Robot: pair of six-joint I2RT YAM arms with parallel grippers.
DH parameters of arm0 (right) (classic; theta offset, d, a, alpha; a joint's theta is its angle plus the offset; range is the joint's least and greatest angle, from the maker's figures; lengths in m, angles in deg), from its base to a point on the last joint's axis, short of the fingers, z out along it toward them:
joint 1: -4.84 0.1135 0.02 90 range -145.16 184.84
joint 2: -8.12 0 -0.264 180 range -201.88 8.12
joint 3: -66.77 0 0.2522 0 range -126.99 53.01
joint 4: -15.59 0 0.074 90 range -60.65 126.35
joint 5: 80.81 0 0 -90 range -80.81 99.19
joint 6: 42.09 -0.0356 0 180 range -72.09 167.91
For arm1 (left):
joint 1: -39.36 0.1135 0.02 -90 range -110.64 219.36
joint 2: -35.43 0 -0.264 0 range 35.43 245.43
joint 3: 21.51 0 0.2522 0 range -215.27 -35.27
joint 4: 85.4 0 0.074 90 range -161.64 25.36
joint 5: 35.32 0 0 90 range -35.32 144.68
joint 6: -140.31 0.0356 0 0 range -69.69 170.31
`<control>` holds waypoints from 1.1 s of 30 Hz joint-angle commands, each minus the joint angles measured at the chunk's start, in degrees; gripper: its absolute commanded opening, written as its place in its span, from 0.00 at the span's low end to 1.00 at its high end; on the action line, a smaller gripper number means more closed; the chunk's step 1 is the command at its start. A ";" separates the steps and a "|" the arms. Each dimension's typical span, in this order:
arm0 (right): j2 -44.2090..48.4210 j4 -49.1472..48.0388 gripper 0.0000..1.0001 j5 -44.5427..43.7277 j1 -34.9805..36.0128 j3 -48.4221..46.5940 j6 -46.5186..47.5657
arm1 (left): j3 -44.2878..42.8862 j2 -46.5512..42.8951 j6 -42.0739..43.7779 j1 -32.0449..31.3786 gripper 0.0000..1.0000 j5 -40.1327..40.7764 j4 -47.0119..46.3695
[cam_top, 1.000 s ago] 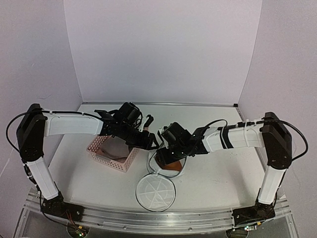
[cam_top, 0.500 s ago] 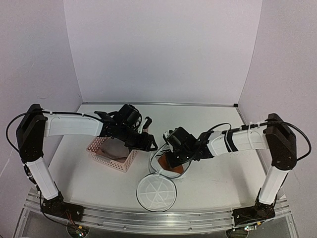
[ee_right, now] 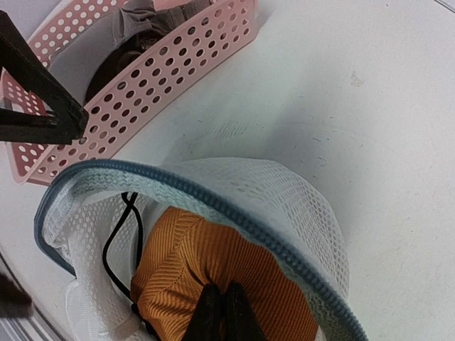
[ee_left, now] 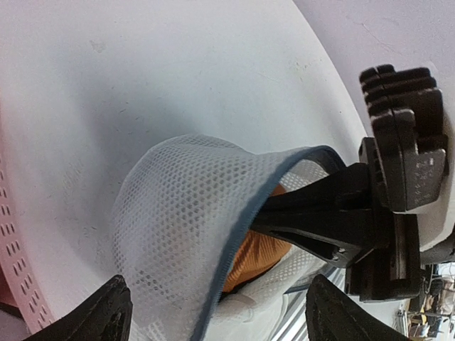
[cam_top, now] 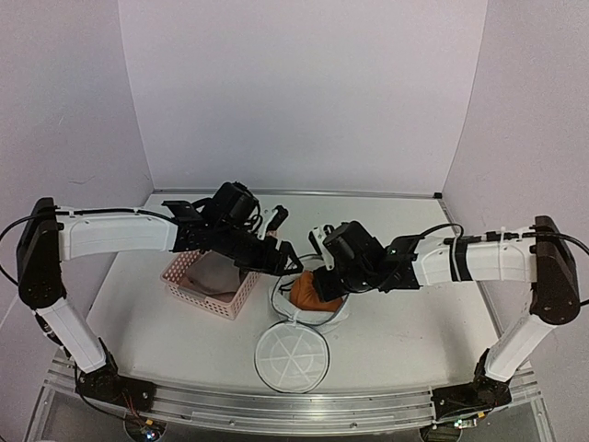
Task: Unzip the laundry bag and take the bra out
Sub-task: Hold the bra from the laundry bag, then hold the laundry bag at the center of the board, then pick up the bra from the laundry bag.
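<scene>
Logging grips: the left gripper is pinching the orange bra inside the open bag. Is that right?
Wrong gripper. It is the right gripper that is pinching the orange bra inside the open bag. The right wrist view shows its fingers shut on the fabric.

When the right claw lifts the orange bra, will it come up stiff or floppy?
Probably semi-floppy: the bra bulges like a padded dome, so cups may hold shape while its thin dark strap dangles. The mesh bag looks light and slack, so it might drag along.
</scene>
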State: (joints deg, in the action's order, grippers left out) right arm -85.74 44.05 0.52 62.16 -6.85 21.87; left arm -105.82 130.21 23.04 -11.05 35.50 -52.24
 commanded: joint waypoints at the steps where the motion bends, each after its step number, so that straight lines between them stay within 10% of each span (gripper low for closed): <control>1: 3.43 -1.61 0.00 0.30 0.53 0.83 -0.70 | -3.72 0.71 0.99 -1.25 0.86 -2.25 -1.82; 11: 6.03 -2.12 0.00 0.94 1.11 2.72 -0.68 | -5.85 6.75 2.61 -1.27 0.72 5.70 -0.06; 23: 10.30 -10.77 0.00 6.32 1.67 8.87 2.58 | -8.50 9.13 3.51 -1.27 0.00 5.77 0.79; 33: 15.88 -24.74 0.00 17.91 1.93 14.78 7.73 | -9.60 10.46 3.70 -1.27 0.00 4.22 1.08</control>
State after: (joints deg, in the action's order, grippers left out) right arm -72.11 28.93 11.49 63.58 7.64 26.28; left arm -112.02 140.33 26.10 -12.43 40.27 -50.60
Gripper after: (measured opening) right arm 0.022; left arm 0.023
